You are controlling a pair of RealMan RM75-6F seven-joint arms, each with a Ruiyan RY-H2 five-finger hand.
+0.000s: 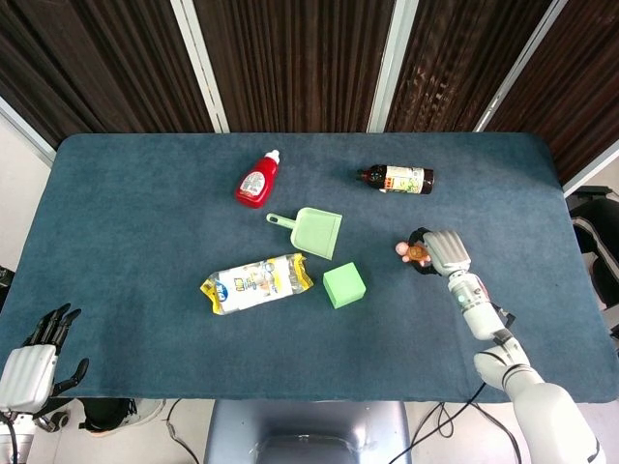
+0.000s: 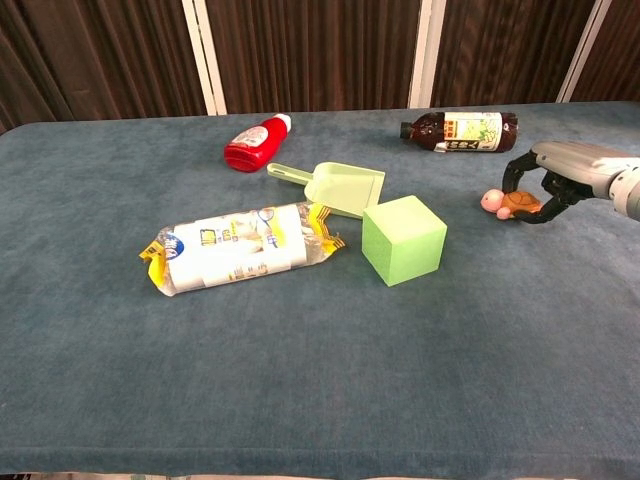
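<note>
The right hand (image 2: 560,180) curls its fingers around the toy turtle (image 2: 508,203), which sits on the blue desk (image 2: 300,380) right of the green cube (image 2: 403,239). The left hand (image 1: 34,358) hovers over the desk's near-left corner, fingers spread, holding nothing.

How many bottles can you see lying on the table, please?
2: a red plastic squeeze bottle at the far middle, and a dark brown labelled drink bottle further right. Both lie on their sides; none appears hidden.
</note>
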